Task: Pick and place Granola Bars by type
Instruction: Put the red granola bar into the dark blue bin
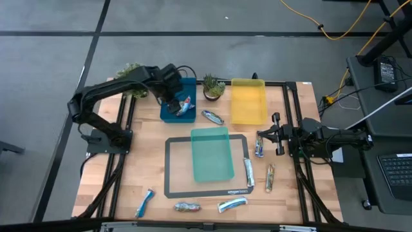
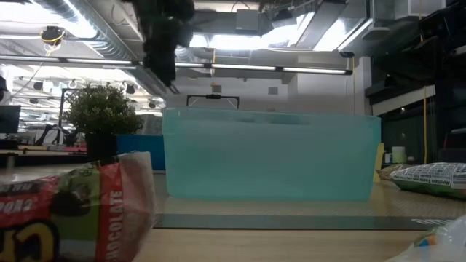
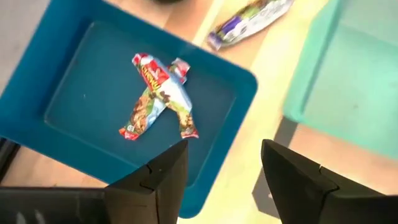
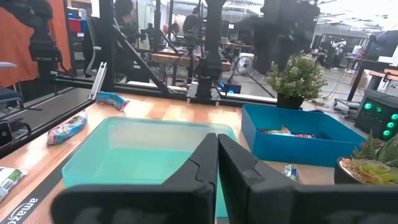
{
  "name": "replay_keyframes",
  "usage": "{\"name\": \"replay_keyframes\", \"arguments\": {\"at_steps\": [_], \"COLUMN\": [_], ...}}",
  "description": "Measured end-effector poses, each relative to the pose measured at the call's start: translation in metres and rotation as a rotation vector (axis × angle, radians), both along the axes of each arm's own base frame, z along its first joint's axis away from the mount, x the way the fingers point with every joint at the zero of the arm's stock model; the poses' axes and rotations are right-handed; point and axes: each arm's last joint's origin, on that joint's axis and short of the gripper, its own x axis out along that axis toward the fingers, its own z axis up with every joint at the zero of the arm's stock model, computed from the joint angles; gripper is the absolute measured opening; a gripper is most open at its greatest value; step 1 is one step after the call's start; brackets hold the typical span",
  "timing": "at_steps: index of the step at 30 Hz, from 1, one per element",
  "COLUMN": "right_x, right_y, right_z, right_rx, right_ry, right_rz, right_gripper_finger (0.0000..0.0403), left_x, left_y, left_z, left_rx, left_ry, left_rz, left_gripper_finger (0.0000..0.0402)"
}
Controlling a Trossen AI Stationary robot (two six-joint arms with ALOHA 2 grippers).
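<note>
Left end effector (image 3: 221, 180) spread, empty, over blue tray (image 1: 168, 115); nearest loose bar (image 1: 212, 116) lies just beside tray, long axis diagonal.

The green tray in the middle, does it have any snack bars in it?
No, the green tray looks bare from above; two bars lie crossed in the blue tray instead.

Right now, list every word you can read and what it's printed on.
"CHOCOLATE": red wrapper of the near granola bar, low view; the big letters beside it are cut off.
"amazonbasics": dark mat's edge, barely legible.
"Chewy": red-and-white bar in the blue tray.
"Nutrition Facts": bar at the right, low view.
Other bar wrappers: print too blurred.
</note>
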Motion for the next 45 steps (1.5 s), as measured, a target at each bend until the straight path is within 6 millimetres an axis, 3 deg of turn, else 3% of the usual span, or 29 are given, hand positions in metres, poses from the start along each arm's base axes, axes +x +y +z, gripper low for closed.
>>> {"name": "replay_keyframes", "arguments": {"at_steps": [8, 14, 21, 29, 36, 45], "right_x": [0.000, 0.000, 0.000, 0.000, 0.000, 0.000], "right_y": [0.000, 0.000, 0.000, 0.000, 0.000, 0.000], "right_z": [0.000, 0.000, 0.000, 0.000, 0.000, 0.000], "right_rx": [0.000, 0.000, 0.000, 0.000, 0.000, 0.000], "right_ry": [0.000, 0.000, 0.000, 0.000, 0.000, 0.000], "right_rz": [0.000, 0.000, 0.000, 0.000, 0.000, 0.000], "right_gripper_finger": [0.0017, 0.0017, 0.0016, 0.0016, 0.0016, 0.0016], "left_x": [-0.012, -0.031, -0.073, -0.093, -0.087, -0.080], "left_y": [-0.044, -0.101, -0.167, -0.197, -0.230, -0.295], "left_z": [0.030, 0.051, 0.071, 0.075, 0.061, -0.019], "left_rx": [0.017, -0.074, -0.183, -0.159, -0.187, -0.254], "left_ry": [-0.132, -0.220, -0.270, -0.290, -0.211, -0.126], "left_rz": [-0.146, -0.363, -0.511, -0.491, -0.523, -0.468], "left_gripper_finger": [0.0187, 0.0187, 0.0179, 0.0167, 0.0159, 0.0153]}}
